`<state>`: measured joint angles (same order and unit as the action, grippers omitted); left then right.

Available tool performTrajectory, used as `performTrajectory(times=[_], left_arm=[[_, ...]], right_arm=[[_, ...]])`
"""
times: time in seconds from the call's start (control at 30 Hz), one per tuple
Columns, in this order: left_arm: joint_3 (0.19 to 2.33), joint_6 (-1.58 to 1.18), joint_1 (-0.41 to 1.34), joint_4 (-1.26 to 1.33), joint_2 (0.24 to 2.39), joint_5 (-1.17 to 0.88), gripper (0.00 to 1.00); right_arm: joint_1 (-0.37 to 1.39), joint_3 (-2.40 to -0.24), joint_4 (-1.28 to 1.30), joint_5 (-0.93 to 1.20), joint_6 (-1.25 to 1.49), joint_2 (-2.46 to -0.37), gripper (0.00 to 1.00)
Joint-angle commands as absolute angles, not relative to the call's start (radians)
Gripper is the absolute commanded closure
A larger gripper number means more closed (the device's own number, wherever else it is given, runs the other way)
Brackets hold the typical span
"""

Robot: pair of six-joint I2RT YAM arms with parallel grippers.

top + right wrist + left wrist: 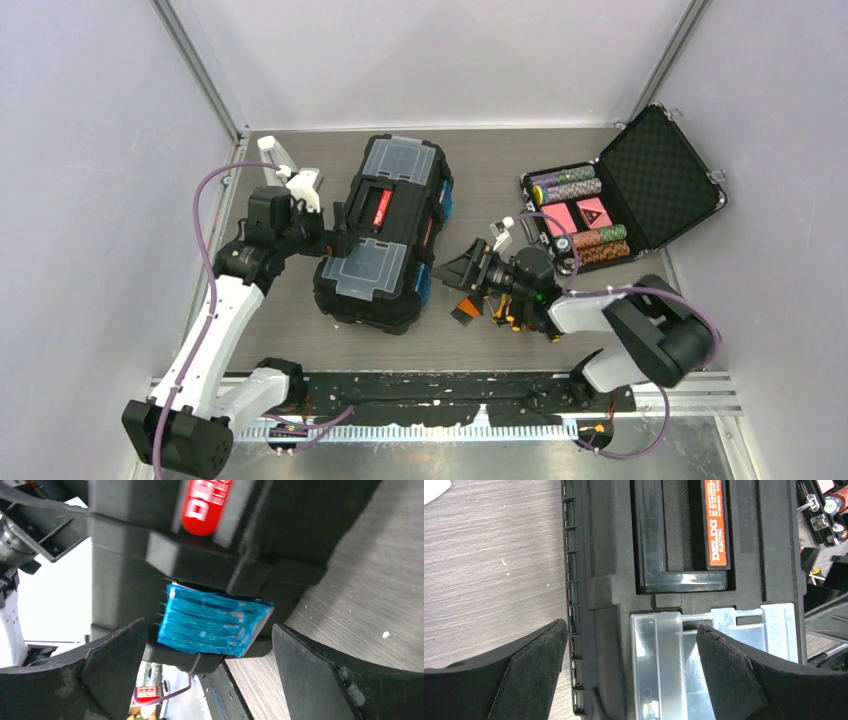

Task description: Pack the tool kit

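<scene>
in the middle of the table the tool kit lies shut, its long sides running away from the arms, the red-labelled handle on top between two clear lid compartments. the left arm rises from its base along the left edge of the table, bends at the elbow and turns its wrist rightwards, bringing the left gripper level against the box's left side. its jaws are spread wide and hold nothing: one finger hangs over the hinge edge, the other over the nearer clear lid. the right arm is folded low, its forearm pointing left, with the right gripper at the box's right side. its jaws also stand wide apart, with the nearer blue latch between them and touching neither finger. orange and yellow handled tools lie on the table, partly hidden under the right wrist. an open case of poker chips sits at the far right.
</scene>
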<state>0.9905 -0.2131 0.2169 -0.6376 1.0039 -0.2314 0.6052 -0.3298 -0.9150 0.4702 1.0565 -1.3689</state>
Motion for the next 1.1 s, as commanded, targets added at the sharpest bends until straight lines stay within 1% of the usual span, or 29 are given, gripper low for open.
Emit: performTrajectory(times=[0.0,0.2,0.23,0.37,0.67,0.8,0.9,0.97,1.0,1.03,1.07], left_arm=[[0.928,-0.166,0.219,-0.614,0.986,-0.195,0.01],[0.921,-0.155,0.219,-0.617,0.986,-0.206,0.01],[0.921,-0.154,0.220,-0.617,0.985,-0.205,0.01],[0.917,-0.153,0.219,-0.619,0.983,-0.206,0.01],[0.917,-0.169,0.221,-0.627,1.008,-0.231,0.01],[0.919,-0.164,0.232,-0.637,1.012,-0.202,0.01],[0.921,-0.149,0.249,-0.654,1.015,-0.134,0.01],[0.925,-0.142,0.264,-0.666,1.019,-0.097,0.01],[0.925,-0.139,0.271,-0.671,1.020,-0.080,0.01],[0.925,-0.137,0.276,-0.675,1.022,-0.065,0.01],[0.928,-0.135,0.281,-0.680,1.024,-0.049,0.01]], right_arm=[[0.642,-0.302,-1.279,0.472,1.229,-1.500,0.01],[0.686,-0.305,-1.591,0.469,1.378,-1.735,0.01],[0.687,-0.311,-1.605,0.474,1.395,-1.771,0.01],[0.710,-0.327,-1.620,0.474,1.379,-1.787,0.01],[0.724,-0.363,-1.618,0.501,1.306,-1.713,0.00],[0.727,-0.353,-1.617,0.486,1.284,-1.668,0.10],[0.726,-0.338,-1.618,0.478,1.280,-1.637,0.16],[0.727,-0.336,-1.618,0.478,1.278,-1.624,0.22],[0.727,-0.337,-1.618,0.478,1.280,-1.620,0.28],[0.728,-0.336,-1.619,0.478,1.281,-1.612,0.30],[0.727,-0.336,-1.618,0.477,1.283,-1.607,0.36]])
